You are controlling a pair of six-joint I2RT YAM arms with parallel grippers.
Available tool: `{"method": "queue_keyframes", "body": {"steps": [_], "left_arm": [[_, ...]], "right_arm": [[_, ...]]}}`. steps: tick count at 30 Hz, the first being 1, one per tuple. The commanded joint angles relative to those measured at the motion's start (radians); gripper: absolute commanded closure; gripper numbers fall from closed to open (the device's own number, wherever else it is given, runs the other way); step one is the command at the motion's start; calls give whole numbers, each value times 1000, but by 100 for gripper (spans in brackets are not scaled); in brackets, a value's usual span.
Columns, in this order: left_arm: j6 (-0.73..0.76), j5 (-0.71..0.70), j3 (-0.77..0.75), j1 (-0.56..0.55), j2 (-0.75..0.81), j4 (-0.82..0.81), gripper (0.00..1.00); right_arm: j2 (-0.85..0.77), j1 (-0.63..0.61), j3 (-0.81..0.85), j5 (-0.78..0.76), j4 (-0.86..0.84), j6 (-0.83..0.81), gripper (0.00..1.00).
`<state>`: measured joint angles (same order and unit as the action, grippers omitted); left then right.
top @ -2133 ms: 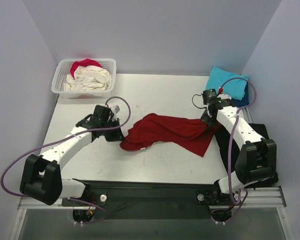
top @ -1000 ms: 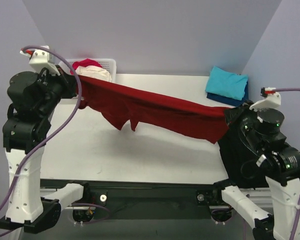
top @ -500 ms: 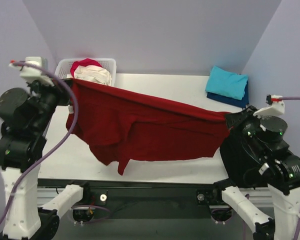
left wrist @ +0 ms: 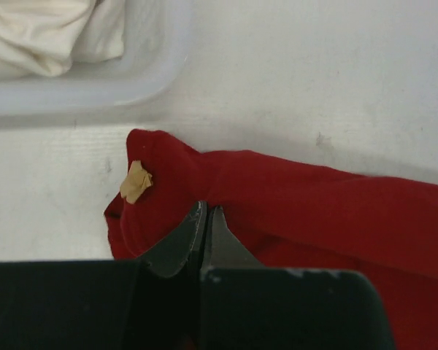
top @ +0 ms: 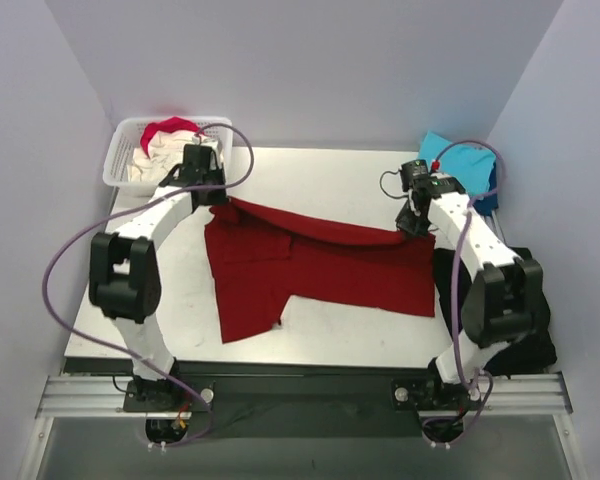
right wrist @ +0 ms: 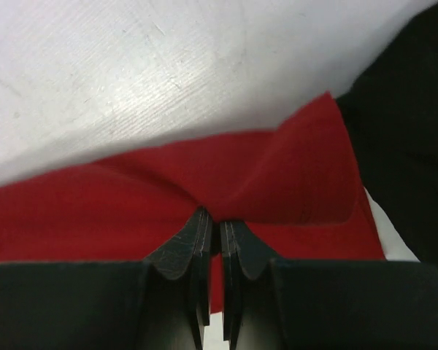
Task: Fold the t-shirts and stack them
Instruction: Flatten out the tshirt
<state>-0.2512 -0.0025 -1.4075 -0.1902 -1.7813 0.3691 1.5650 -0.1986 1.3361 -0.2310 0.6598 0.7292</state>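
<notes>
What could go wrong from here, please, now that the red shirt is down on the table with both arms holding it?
1. The dark red t-shirt lies uneven, with a flap doubled over near its far edge; folding now may lock in creases.
2. The left fingers pinch the shirt right beside the basket; a lift could snag its rim.
3. The right fingers grip not far from the turquoise t-shirt; a swing might disturb that folded stack.

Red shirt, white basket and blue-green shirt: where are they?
dark red t-shirt (top: 360,272), top view, flat middle of the cloth.
white basket (top: 117,165), top view, its left wall.
turquoise t-shirt (top: 469,160), top view, its folded top.
</notes>
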Motion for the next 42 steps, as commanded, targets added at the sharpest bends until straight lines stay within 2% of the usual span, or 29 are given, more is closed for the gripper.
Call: {"method": "queue_keyframes", "body": {"steps": [1,4,5,9,14,15,16,17,18,19,20,21,24,28,31,34,37,38,41,42], "left_arm": [[-40,-8,-178,-18,-91,-171,100],[-56,1,-293,-25,-234,-150,100],[-56,2,-376,-32,-271,-141,100],[-45,2,-573,-57,-465,-82,100],[-36,-14,-800,-68,-619,-4,100],[-36,-24,-855,-68,-651,7,96],[-30,-25,-875,-68,-667,11,80],[-25,-31,-898,-68,-685,19,66],[-20,-54,-927,-66,-690,24,54],[-19,-69,-930,-66,-691,27,44],[-17,-83,-924,-64,-673,18,25],[-14,-105,-885,-63,-658,7,22],[-10,-125,-787,-57,-566,-62,12],[-14,-90,-650,-38,-449,-52,11],[0,-73,-559,-37,-339,-4,11],[-2,-33,-395,-35,-171,14,11],[-29,2,-250,-34,-75,43,12],[-39,56,-167,-35,-17,65,13],[-82,78,-36,-40,95,123,18],[-100,73,57,-40,121,134,19]], "right_arm": [[91,10,98,7,-74,-13,100],[225,16,184,21,-78,-37,100],[278,18,231,24,-78,-40,100],[383,31,339,19,-75,-70,100],[481,80,445,16,-55,-83,100],[497,105,493,25,-48,-80,100],[513,119,517,35,-31,-83,100],[544,129,544,44,-20,-88,95],[559,140,596,54,-9,-96,79],[570,155,616,59,1,-105,70],[576,160,630,50,3,-115,59],[573,160,644,26,3,-135,45],[546,165,653,13,3,-162,34],[457,163,588,2,15,-156,33],[374,150,473,10,14,-139,34],[307,119,396,-1,15,-139,35],[244,77,310,-7,15,-137,36],[228,68,273,-8,15,-133,36],[185,31,212,-1,14,-119,36],[176,24,200,8,15,-116,36]]}}
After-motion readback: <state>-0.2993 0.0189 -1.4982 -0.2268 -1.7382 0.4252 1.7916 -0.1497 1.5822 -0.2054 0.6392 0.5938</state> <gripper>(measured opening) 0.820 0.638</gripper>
